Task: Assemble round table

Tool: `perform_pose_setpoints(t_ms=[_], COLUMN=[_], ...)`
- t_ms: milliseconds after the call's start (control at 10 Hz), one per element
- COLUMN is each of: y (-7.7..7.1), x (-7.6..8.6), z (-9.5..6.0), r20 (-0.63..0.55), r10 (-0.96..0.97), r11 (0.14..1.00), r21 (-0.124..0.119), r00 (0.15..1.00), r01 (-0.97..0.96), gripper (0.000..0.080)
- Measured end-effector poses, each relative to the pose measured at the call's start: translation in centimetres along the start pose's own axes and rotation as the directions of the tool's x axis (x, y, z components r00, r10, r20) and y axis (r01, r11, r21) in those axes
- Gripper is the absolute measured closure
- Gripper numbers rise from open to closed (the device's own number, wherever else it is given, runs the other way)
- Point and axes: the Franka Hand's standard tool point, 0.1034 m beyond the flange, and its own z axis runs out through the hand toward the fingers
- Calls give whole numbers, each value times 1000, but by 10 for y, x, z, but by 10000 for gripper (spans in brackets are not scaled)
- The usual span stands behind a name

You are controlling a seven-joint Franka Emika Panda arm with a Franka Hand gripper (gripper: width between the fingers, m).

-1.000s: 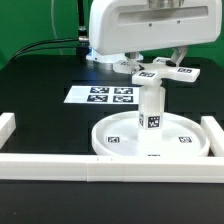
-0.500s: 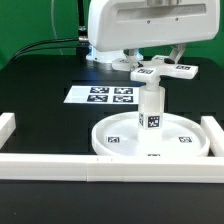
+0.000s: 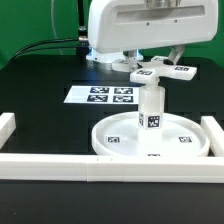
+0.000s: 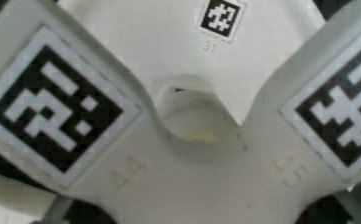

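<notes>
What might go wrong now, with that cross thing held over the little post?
1. The cross-shaped piece in the gripper may meet the post off-centre and jam rather than seat.
2. A sideways push might tip the upright post or shift the round disc beneath it.

The post [image 3: 151, 108] stands upright at the centre of the round disc [image 3: 127, 128], the cross-shaped piece [image 3: 160, 71] directly above it. Behind the disc lies the marker board [image 3: 103, 95]; before it, a border rail [image 3: 100, 165].

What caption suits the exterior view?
White cross-shaped plastic piece in the jaws, over short white cylindrical post on large white rimmed round disc.
</notes>
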Motion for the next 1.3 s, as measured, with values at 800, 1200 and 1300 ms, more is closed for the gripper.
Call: perform_pose_setpoints(t_ms=[800,1200,1300], y=[1,4,4], x=[1,2,2], z=[12,11,11], r20=[6,2,2], r10=[-24,-55,-55], r11=[1000,998,998], r21=[2,5,5], r00=[1000,998,998], r01=[24,55,55], gripper=[348,348,348])
